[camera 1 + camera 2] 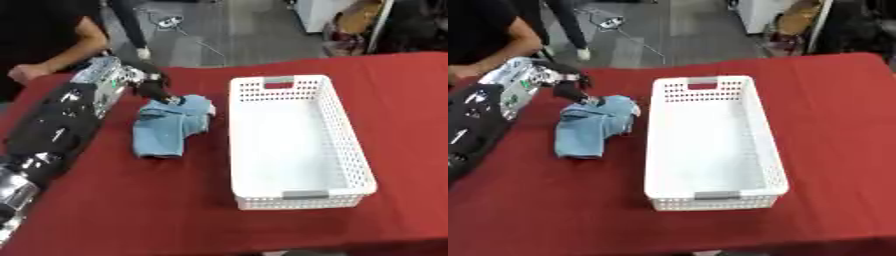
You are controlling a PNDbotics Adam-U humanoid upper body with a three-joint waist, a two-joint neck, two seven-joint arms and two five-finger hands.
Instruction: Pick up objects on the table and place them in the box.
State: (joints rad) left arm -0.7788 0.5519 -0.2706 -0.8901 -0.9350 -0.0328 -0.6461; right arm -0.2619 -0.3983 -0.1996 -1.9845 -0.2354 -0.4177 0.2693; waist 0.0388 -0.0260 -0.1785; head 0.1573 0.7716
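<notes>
A crumpled light blue cloth (pixel 171 127) lies on the red table, left of the white perforated box (pixel 296 137). My left hand (pixel 156 89) reaches in from the left, its dark fingers open above the cloth's upper edge. The cloth still rests on the table. The box is empty and stands lengthwise in the middle of the table. My right hand shows in neither view.
The red tablecloth (pixel 157 210) covers the whole table. A person in a black shirt stands at the far left edge, one hand (pixel 26 72) resting on the table. Beyond the table lies a grey floor with cables.
</notes>
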